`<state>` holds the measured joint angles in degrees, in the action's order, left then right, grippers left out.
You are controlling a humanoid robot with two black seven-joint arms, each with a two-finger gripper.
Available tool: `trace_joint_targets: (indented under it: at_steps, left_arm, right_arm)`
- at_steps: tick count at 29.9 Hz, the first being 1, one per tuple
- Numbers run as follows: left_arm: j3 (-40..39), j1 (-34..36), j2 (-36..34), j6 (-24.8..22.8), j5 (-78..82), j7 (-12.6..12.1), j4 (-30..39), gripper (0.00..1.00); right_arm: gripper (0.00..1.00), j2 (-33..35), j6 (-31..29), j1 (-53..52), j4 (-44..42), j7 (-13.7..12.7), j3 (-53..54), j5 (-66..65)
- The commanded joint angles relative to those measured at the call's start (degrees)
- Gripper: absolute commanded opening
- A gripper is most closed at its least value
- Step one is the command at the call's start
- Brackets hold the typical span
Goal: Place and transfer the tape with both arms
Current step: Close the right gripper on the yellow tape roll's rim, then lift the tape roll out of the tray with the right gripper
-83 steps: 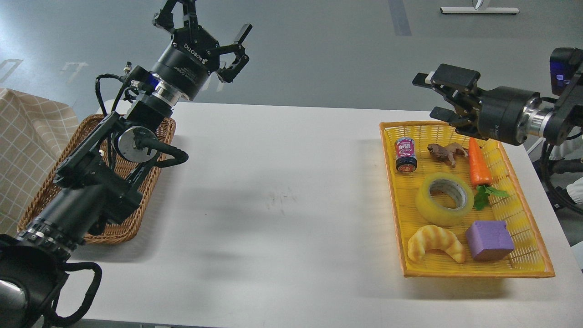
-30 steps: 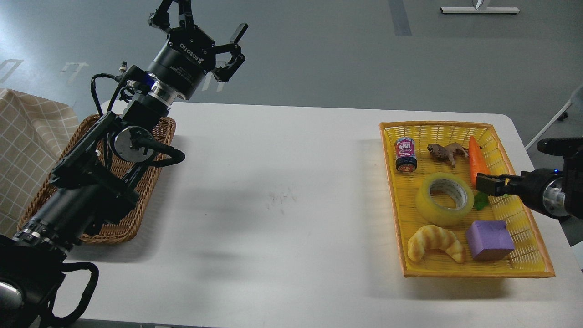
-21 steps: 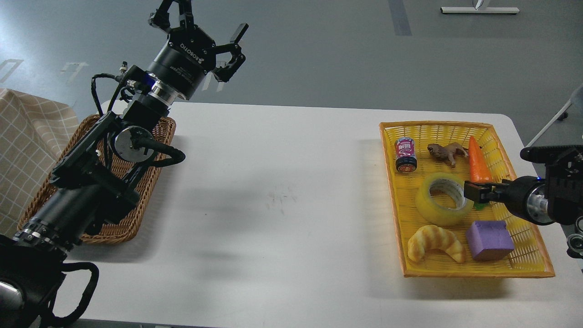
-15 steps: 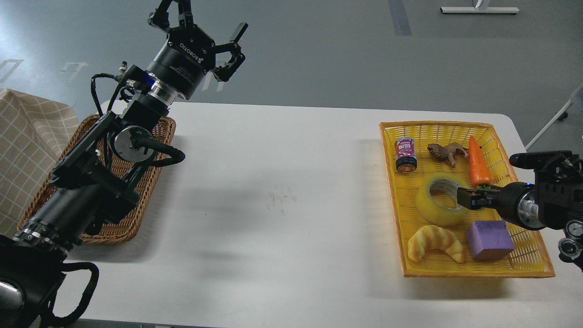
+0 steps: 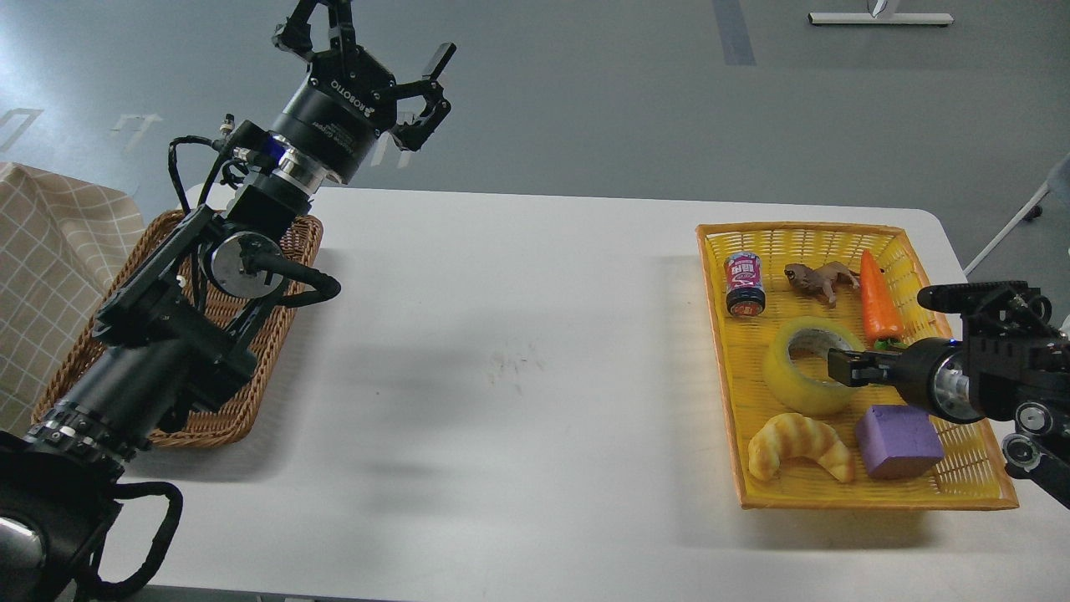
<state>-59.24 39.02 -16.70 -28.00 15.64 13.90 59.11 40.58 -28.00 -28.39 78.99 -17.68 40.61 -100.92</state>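
- While the yellow plastic basket [image 5: 961, 477] sits at 3 o'clock on the white table [image 5: 518, 376], the tape [image 5: 794, 386] lies flat near its middle.
- Right gripper [image 5: 840, 368] reaches in from 3 o'clock, its tip over the roll's core; seen end-on and dark, so I cannot tell how its fingers stand.
- Left gripper [image 5: 368, 42], marked ROBOTIQ, is raised at 11 o'clock with fingers spread wide and holding nothing, above the wicker basket [image 5: 251, 376].
- Around the roll: small can [image 5: 744, 284] at 11 o'clock with unreadable label, toy animal [image 5: 819, 278] and carrot [image 5: 879, 297] at 1 o'clock, croissant [image 5: 801, 446] at 6, purple block [image 5: 899, 441] at 4.
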Motion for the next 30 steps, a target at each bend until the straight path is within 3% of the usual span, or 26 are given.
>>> trace_joint_targets:
  at_steps: [1, 10, 15, 17, 19, 30]
  left_arm:
    - [0.01, 0.00, 0.08, 0.00, 0.00, 0.17, 0.04, 0.98]
    - [0.09, 0.26, -0.09, 0.00, 0.00, -0.10, 0.04, 0.98]
    - [0.09, 0.26, 0.17, 0.00, 0.00, -0.10, 0.04, 0.98]
    - [0.09, 0.26, 0.17, 0.00, 0.00, -0.01, 0.04, 0.98]
    - [0.09, 0.18, 0.09, 0.00, 0.00, 0.08, -0.05, 0.98]
    - [-0.08, 0.53, 0.17, 0.00, -0.09, 0.08, -0.14, 0.98]
  right_arm:
    - [0.71, -1.29, 0.00, -0.09, -0.76, 0.02, 0.00, 0.02]
    - [0.54, -3.84, 0.00, -0.70, -4.28, -0.07, -0.09, 0.11]
    - [0.32, -4.90, 0.00, -0.79, -5.07, 0.02, -0.18, 0.20]
    - [0.11, -4.99, 0.00, -0.79, -5.07, 0.02, -0.09, 0.29]
    - [0.01, -4.99, 0.00, -0.88, -4.98, -0.07, -0.09, 0.29]
    - [0.00, -2.19, 0.00, -1.23, 0.71, -0.25, 0.96, 0.55]
